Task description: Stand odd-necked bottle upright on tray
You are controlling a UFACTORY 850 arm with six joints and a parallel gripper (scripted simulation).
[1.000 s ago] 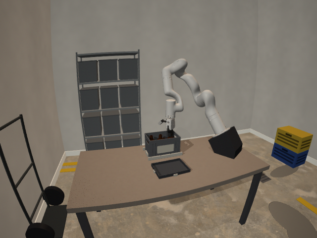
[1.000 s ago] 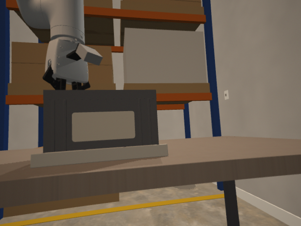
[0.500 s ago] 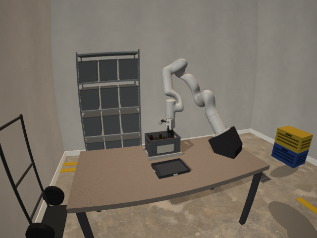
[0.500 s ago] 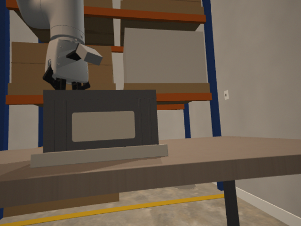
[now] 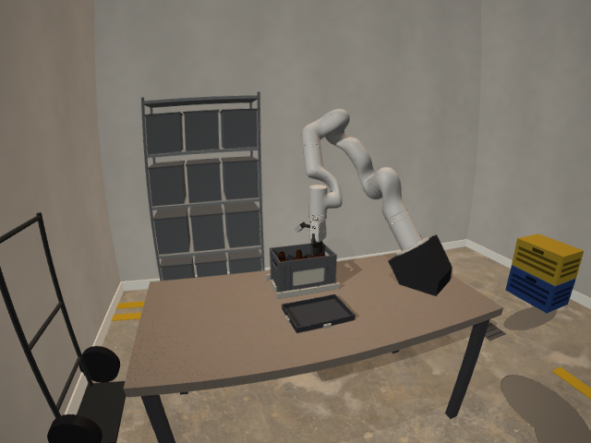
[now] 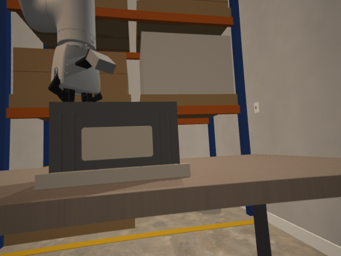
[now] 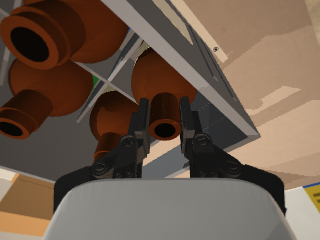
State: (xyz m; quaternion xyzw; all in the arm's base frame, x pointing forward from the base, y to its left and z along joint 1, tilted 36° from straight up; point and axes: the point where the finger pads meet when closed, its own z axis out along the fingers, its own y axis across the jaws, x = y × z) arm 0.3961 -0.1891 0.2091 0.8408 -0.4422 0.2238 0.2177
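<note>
Currently, the gripper is held partly open, its fingers closed on the neck of a brown bottle. That bottle is seen upright inside the crate, close to one side wall and near a corner. Little room is left between the fingers and the crate's rim on that side; more open space is seen toward the corner.

Elsewhere inside the crate, a second bottle, a third bottle and a fourth bottle are seen, the fourth partly hidden by a finger. A fifth cannot be made out, nor can the odd neck be told.

Along the crate's foot a pale rail is set on the table. In the top view, the tray is laid flat in front of the crate, just apart from it and back from the table's near edge, with no bottle on it. The arm is arched above the crate from a black mount, well to the crate's right.

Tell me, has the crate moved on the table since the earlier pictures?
No; the crate keeps its place against the table edge.
</note>
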